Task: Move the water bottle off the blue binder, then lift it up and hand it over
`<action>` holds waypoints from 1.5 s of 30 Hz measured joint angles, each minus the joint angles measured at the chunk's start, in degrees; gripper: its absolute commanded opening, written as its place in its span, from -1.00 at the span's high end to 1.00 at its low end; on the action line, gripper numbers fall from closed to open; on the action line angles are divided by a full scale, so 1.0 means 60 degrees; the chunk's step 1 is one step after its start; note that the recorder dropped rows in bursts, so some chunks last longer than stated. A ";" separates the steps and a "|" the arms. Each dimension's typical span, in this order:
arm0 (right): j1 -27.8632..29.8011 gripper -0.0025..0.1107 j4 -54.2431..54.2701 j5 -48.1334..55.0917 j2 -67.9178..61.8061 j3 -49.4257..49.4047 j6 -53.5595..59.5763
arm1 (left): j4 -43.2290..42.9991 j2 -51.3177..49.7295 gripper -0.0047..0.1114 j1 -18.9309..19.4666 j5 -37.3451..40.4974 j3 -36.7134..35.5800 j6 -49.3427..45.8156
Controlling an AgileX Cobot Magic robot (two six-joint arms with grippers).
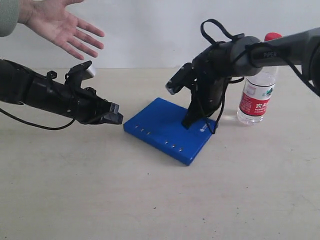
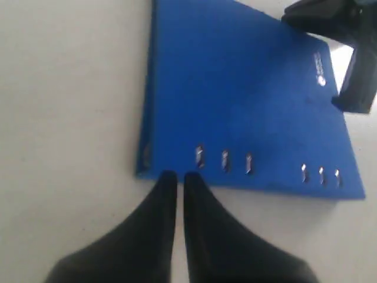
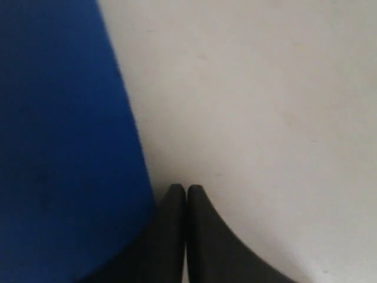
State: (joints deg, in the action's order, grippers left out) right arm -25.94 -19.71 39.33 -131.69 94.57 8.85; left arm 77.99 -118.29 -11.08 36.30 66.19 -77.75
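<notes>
Off to the right of the blue binder (image 1: 165, 131), the water bottle (image 1: 256, 100) is standing upright on the table (image 1: 150, 200), red cap up, fully clear of the cover, so step one is looking done imo. The right gripper (image 1: 190, 122) is pointing down at the binder's bottle-side edge, jaws pressed together w/ nothing between them; can't tell if it's touching. The left gripper (image 1: 116, 116) is hovering just beside the holed spine edge, jaws likewise pinched together, empty. A person's hand (image 1: 62, 25) is waiting open, palm up, above the left arm. Now the lift is coming up, I'm guessing. To do it well: open the jaws first, bite across the binder's edge near its middle so it isn't flopping, raise it level, steer clear of the bottle & head for that palm.
</notes>
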 measured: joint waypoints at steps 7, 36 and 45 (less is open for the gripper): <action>-0.1158 0.96 0.4338 0.1349 0.0798 -0.0731 0.2562 | -0.1982 0.0277 0.84 0.0640 -0.0377 -0.0622 0.3462; -0.1473 0.03 0.8442 0.0269 0.1076 -0.0886 0.3626 | 0.0491 0.3123 0.84 0.1279 -0.3224 -0.4847 0.1340; -0.1491 0.03 0.9902 0.0610 0.0621 -0.0886 0.3957 | -0.0137 0.2446 0.84 0.1279 -0.3144 -0.4736 0.1692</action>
State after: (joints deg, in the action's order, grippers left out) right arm -34.89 39.70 42.99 -127.96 89.26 32.59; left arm 77.17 -103.61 -3.40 17.44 37.78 -67.60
